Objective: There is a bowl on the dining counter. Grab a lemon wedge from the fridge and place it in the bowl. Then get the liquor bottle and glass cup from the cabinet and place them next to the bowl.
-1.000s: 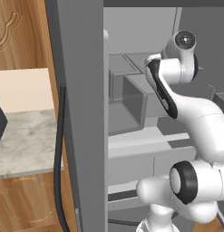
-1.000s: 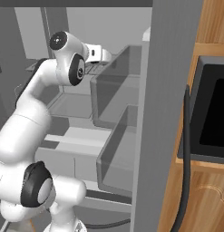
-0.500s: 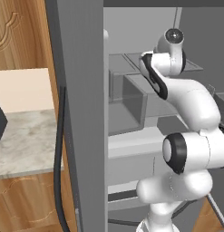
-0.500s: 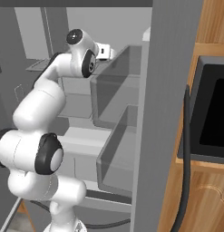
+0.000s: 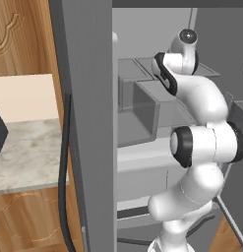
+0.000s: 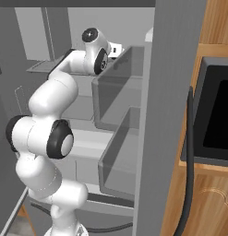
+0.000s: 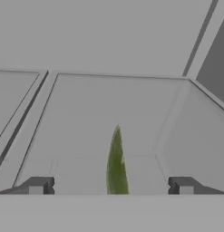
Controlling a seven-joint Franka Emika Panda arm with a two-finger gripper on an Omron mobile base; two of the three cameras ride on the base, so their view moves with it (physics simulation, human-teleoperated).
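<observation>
Item: lemon wedge (image 7: 116, 163). Location: inside the fridge (image 5: 88, 123), lying on a grey shelf (image 7: 109, 113) directly ahead of my gripper (image 7: 110, 186) in the hand view. It sits between my two finger tips (image 7: 38, 185), roughly centred in the gap and touching neither. It shows as a thin green-yellow sliver, long and narrow, pointed at the far end; its near end is hidden at the bottom of that view.

Condition of jaws: spread as wide as they go, nothing held.

Handling estimate: I judge it very light, so weight is no concern. It is probably soft and somewhat wet, with a smoother rind on one side; a hard squeeze may crush it or squirt it out sideways. It is slim enough that a small misalignment could make my fingers close past it or tip it over.

Where to take hold: across its narrow width at mid-length, one finger on each long flank, low enough toward the shelf to catch the thicker body and not the pointed end.

Access: my arm (image 5: 201, 147) reaches into the open fridge past the translucent door bins (image 6: 117, 92); the shelf around the wedge looks bare.

Status: first pick not yet made.
</observation>
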